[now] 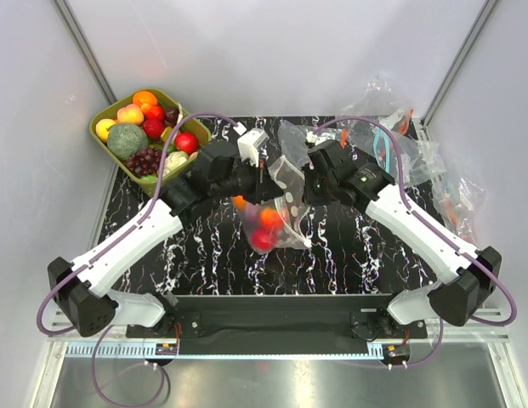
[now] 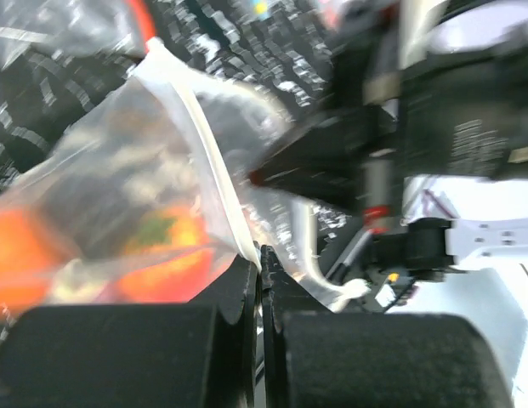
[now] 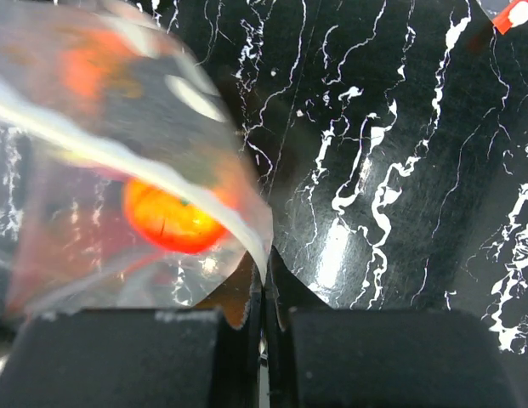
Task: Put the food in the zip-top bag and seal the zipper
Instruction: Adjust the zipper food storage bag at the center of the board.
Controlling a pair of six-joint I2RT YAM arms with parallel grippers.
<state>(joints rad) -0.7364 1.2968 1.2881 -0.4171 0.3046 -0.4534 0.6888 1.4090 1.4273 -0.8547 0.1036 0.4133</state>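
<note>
Over the black marbled surface (image 1: 357, 246), the zip-top bag (image 1: 291, 204) hangs limp, slippery-looking and bottom-heavy with food (image 1: 265, 229), the left end effector (image 2: 262, 255) and right end effector (image 3: 264, 262) each clamped shut on its firmer zipper (image 2: 208, 161) edge, probably the soundest hold.

No legible text, brand, number or sign in any view. Faint pale print on black arm housing (image 2: 480, 146), up-right of left claw (image 2: 262, 255): too blurred to read. White dots on zip-top bag (image 2: 119, 183): pattern only.
</note>
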